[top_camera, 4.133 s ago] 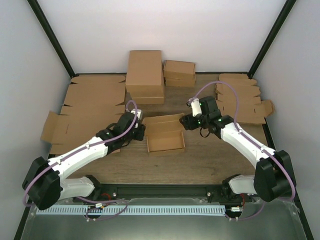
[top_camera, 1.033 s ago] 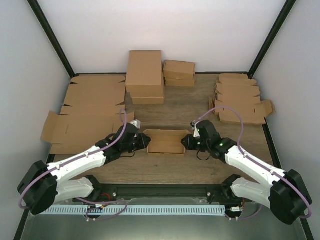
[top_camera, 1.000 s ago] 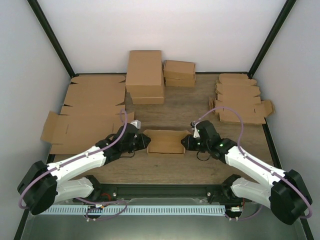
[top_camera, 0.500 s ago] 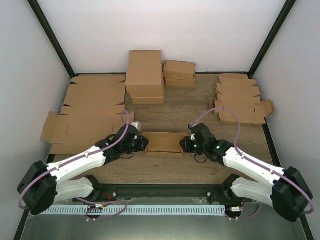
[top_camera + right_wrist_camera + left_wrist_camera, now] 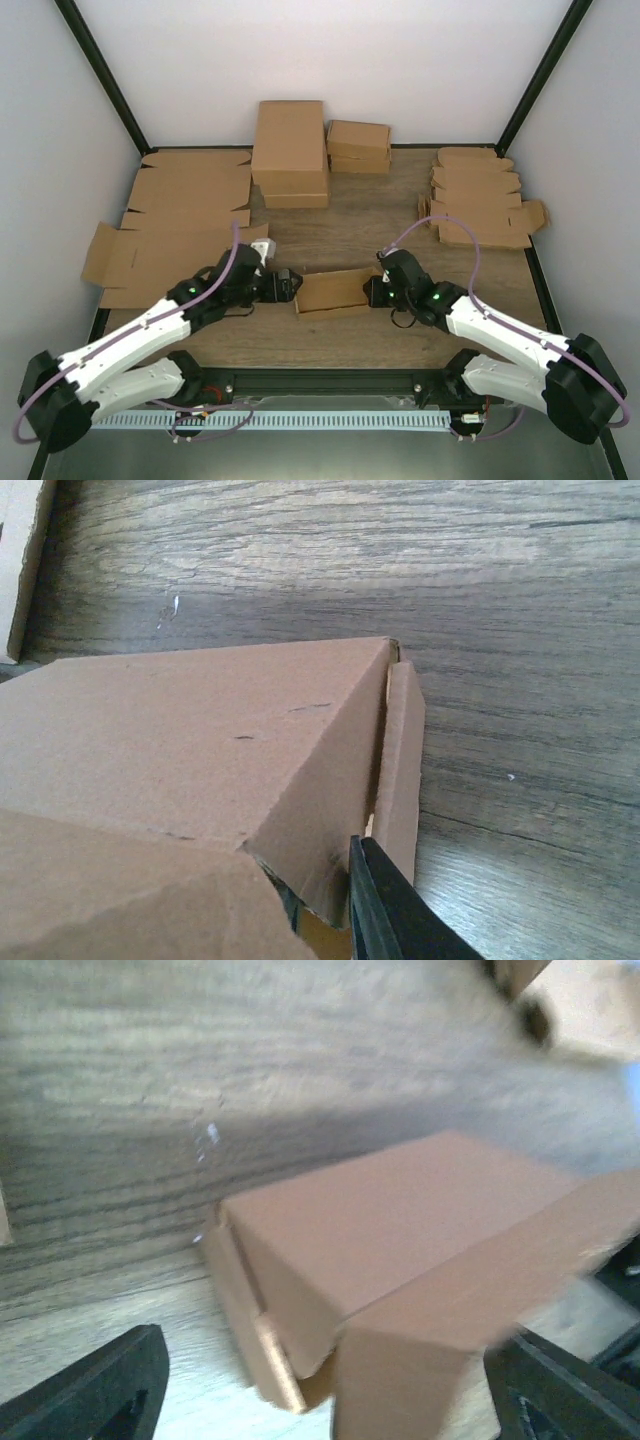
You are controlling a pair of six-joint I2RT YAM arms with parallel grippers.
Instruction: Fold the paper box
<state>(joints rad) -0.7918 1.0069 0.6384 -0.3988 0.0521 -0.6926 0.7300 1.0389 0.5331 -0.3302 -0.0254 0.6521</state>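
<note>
Nothing here can be read. The paper box (image 5: 333, 291) is plain brown card, with no print, label or number on any face I can see, and the other cardboard (image 5: 290, 150) looks just as bare.

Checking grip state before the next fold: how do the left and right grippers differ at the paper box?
Left gripper: fingers spread wide, nothing held, end of the paper box just ahead. Right gripper: fingers close together, seemingly pinching the box's end wall. Left sits at the box's left end, right at its right end. Both are low over the table, aimed at the box.
</note>
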